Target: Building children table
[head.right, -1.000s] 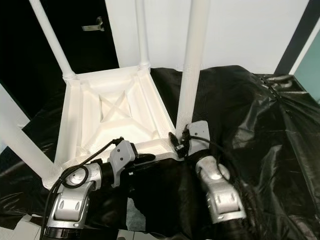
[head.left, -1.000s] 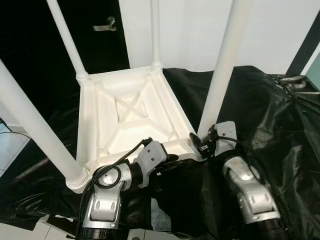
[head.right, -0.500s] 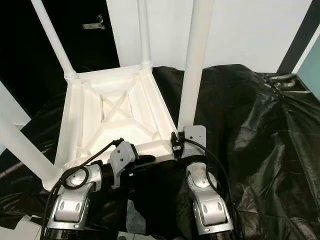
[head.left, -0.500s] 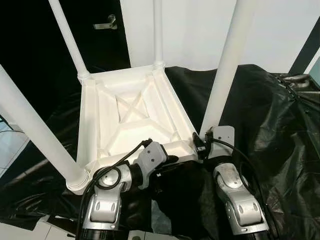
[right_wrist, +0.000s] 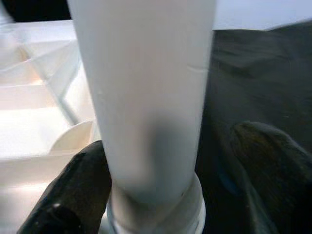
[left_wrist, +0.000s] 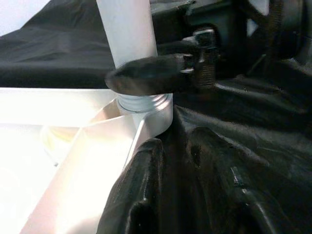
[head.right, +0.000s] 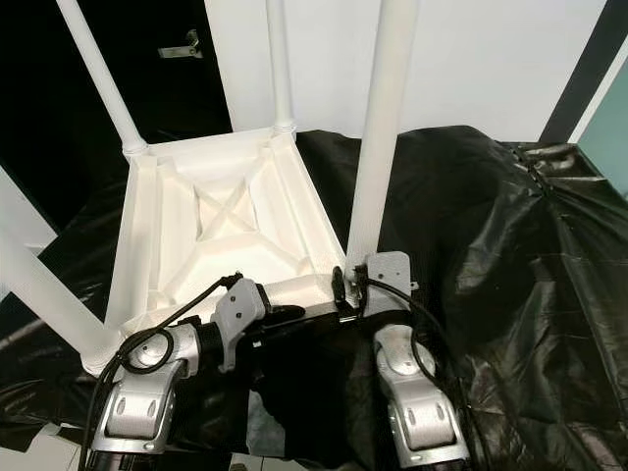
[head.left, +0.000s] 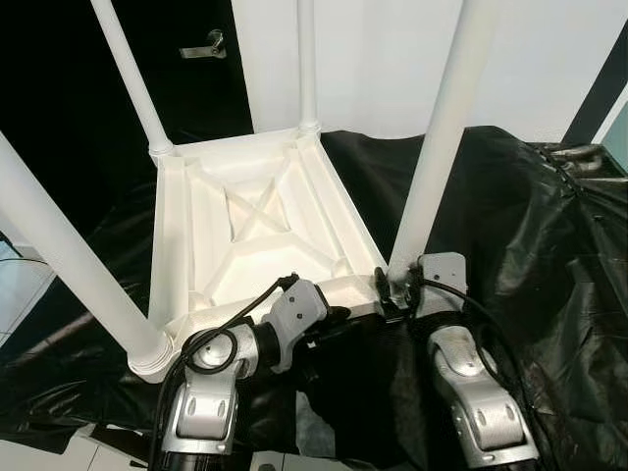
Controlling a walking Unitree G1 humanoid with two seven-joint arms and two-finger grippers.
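White children's table (head.left: 245, 231) lies upside down on black plastic sheet (head.left: 530, 226), legs up. Right gripper (right_wrist: 161, 195) straddles near-right leg (head.left: 442, 137), fingers apart. Left gripper (head.left: 339, 314) at near rim; finger state indeterminate.

Your robot's two silver arms, rounded cast segments with round joint housings, grey angular wrist block on the left arm (head.left: 294, 312), matching grey block on the right arm (head.left: 442, 273), black cables looping along both, long glossy black fingers (right_wrist: 73, 192)
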